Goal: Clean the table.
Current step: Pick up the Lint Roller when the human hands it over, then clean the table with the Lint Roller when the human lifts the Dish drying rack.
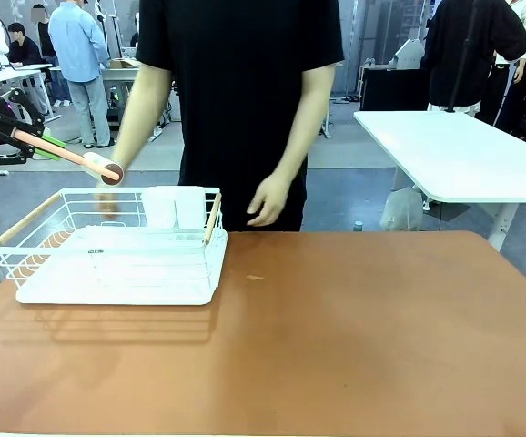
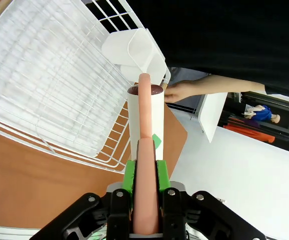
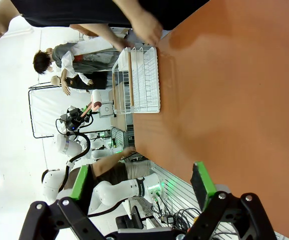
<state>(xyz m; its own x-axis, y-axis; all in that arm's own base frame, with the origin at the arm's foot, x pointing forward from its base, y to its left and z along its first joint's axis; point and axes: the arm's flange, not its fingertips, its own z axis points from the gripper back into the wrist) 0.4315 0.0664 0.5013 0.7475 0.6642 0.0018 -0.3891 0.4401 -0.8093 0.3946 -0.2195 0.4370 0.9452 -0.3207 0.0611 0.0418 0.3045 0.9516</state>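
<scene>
Brown table (image 1: pixel 354 337) broad and mostly bare; cleaning roller held aloft at its far left.

Spread below and to the right of the raised tool, with open room across the middle, the right half and the near edge. White wire rack (image 1: pixel 117 269) on the far left part, two white tubs (image 1: pixel 174 207) at its back rail. Person's hand (image 1: pixel 268 202) hanging at the far edge, just right of the rack. Left gripper (image 2: pixel 145 170) clamped tight on the pink handle of the roller (image 2: pixel 145 115), long axis running from the left edge towards the person, white roll tipped slightly down above the rack's far corner, clear of the wood. Right gripper (image 3: pixel 142 182) with pads apart and empty above the tabletop. Nearer arm judged the left, tool already in grip; probably a swing right and down past the rack's rim first. Small pale speck (image 1: pixel 255 277) just right of the rack.
</scene>
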